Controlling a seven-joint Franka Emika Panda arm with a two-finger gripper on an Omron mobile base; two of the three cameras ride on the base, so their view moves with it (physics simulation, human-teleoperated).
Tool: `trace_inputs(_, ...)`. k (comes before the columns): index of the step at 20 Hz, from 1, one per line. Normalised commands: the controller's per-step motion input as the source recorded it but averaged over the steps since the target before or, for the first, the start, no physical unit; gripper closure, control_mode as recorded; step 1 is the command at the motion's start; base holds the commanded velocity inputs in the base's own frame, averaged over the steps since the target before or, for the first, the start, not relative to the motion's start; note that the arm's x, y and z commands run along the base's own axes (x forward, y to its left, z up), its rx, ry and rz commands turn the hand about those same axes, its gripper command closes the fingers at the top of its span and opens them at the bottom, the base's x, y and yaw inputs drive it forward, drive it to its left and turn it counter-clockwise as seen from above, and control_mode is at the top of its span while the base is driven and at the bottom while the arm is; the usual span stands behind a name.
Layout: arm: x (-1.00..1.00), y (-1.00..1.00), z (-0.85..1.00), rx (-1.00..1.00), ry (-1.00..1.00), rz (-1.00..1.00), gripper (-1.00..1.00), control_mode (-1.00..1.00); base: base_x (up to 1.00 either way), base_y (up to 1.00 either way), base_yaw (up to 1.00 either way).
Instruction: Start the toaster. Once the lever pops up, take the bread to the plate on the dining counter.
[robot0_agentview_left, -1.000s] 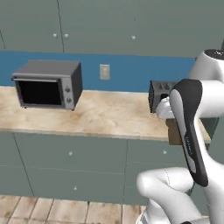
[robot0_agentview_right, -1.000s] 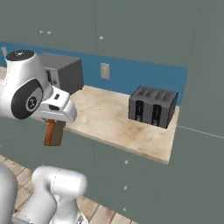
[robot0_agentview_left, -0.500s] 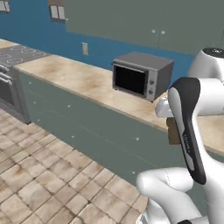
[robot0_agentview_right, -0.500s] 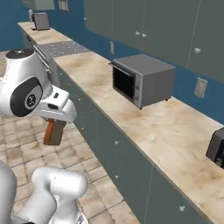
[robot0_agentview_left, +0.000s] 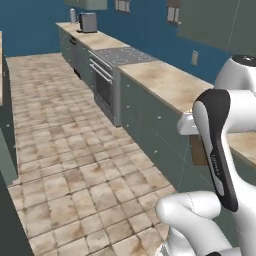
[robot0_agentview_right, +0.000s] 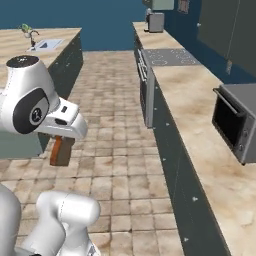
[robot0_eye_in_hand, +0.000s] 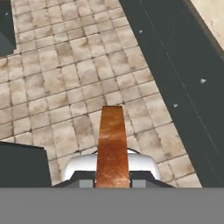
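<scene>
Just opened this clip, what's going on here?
The robot's gripper is shut on the bread, a brown toast slice held on edge above the tiled floor. The base is out in the kitchen aisle, beside the long marbled counter that carries a grey oven box. The bread has not yet been set down on any plate.

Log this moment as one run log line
phase: carrying | gripper: shut on bread | below: tiled floor | plate: not reached
</scene>
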Motion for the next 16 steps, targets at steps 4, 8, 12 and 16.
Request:
trace_inputs(4, 0.0, 0.0, 0.0, 0.0, 0.0, 0.0, 1.0, 1.0, 0.42, 0.02, 0.44)
trace_inputs(8, 0.0, 0.0, 0.0, 0.0, 0.0, 0.0, 1.0, 1.0, 0.54, 0.0, 0.12)
trace_inputs(12, 0.0, 0.0, 0.0, 0.0, 0.0, 0.0, 1.0, 1.0, 0.73, 0.0, 0.07)
trace_inputs(16, 0.0, 0.0, 0.0, 0.0, 0.0, 0.0, 1.0, 1.0, 0.86, 0.0, 0.05)
